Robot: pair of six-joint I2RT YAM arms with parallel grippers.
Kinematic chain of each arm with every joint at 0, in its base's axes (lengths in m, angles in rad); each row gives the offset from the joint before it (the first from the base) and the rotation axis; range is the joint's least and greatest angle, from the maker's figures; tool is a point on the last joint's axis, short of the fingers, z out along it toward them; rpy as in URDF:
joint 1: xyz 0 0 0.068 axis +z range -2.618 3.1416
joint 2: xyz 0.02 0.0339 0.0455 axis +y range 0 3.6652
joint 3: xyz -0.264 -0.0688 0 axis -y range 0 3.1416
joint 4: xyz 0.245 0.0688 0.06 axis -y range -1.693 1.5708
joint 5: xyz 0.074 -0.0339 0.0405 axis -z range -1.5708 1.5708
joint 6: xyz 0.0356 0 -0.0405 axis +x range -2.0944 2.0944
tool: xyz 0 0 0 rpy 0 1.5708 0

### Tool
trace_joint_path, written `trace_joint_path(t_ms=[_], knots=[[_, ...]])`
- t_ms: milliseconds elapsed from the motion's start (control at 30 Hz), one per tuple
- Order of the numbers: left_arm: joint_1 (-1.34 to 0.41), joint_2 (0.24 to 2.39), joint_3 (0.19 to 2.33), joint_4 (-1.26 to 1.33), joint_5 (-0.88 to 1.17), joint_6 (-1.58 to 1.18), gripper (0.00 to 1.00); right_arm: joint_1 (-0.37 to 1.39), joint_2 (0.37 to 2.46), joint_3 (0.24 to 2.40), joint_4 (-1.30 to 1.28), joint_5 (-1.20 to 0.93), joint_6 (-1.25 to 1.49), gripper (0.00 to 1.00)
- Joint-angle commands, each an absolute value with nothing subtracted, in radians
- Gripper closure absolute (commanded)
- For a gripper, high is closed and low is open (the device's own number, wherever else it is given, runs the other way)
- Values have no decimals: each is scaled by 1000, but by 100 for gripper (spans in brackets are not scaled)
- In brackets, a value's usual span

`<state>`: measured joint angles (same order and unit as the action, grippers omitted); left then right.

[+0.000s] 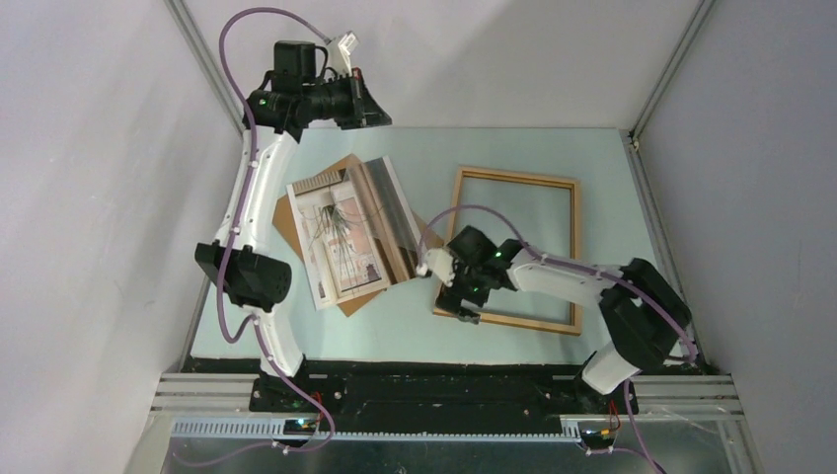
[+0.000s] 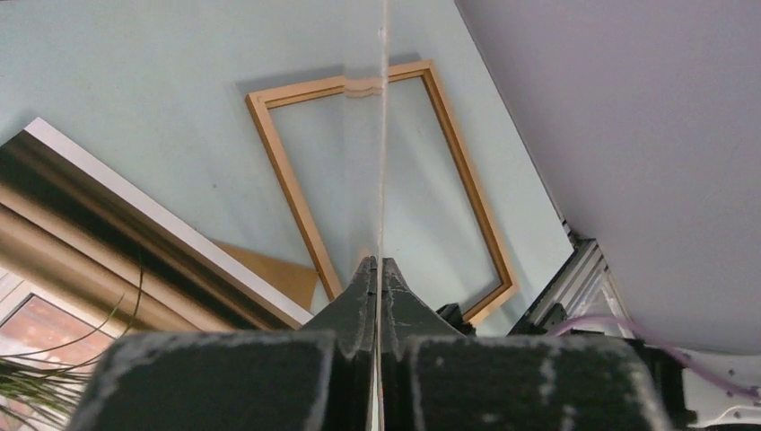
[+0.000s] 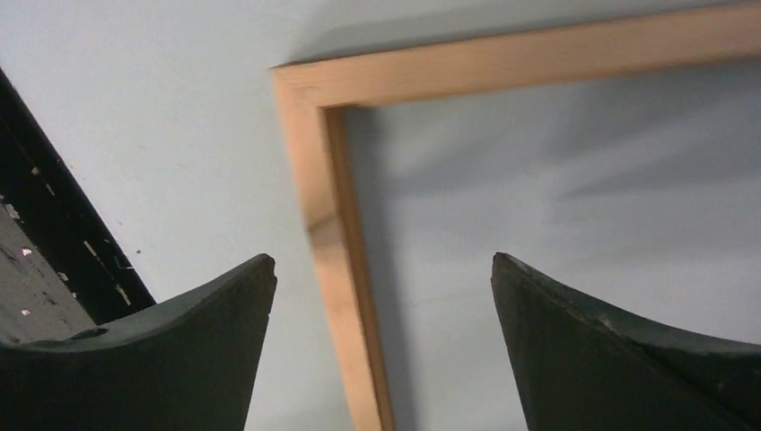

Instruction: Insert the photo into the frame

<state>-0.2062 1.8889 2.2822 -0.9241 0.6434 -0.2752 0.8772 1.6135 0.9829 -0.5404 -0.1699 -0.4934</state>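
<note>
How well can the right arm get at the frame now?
Probably yes. The right gripper hangs open over the frame, with one rail between its fingers. Nothing covers that corner, and the photo lies off the frame, to its left.

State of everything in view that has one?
photo: face up on the backing board, outside the frame.
frame: lying flat, empty.
backing board: flat, under the photo.
left gripper: shut on the clear sheet.
clear sheet: pinched at one edge, seen edge-on.
right gripper: open, over the frame's corner.
</note>
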Motion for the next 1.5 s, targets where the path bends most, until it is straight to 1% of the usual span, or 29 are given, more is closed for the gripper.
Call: trace_joint_path(t_ms=[0, 167, 233, 300, 433, 667, 767, 800, 1067, 1467], knots=[[-202, 1848, 2267, -777, 696, -380, 100, 729, 1463, 993, -534, -252, -426, 4], [-205, 1850, 2203, -682, 720, -493, 100, 555, 1328, 992, -563, -339, -363, 2], [-208, 1842, 2151, -628, 730, -541, 100, 464, 1282, 992, -573, -376, -331, 3], [-211, 1829, 2083, -554, 737, -592, 100, 334, 1240, 991, -578, -422, -307, 3], [-227, 1824, 1986, -397, 743, -680, 100, 151, 1174, 987, -572, -491, -250, 5], [-311, 1817, 1828, -195, 752, -833, 100, -70, 1140, 979, -533, -501, -148, 6], [-346, 1808, 1673, 54, 752, -952, 100, -155, 1148, 972, -505, -507, -100, 6], [-354, 1815, 1639, 85, 749, -986, 100, -188, 1154, 972, -494, -514, -89, 6], [-451, 1911, 1591, 221, 742, -1075, 100, -337, 1202, 960, -433, -608, -7, 6], [-529, 2033, 1524, 417, 721, -1255, 100, -384, 1177, 890, -365, -617, -5, 7]])
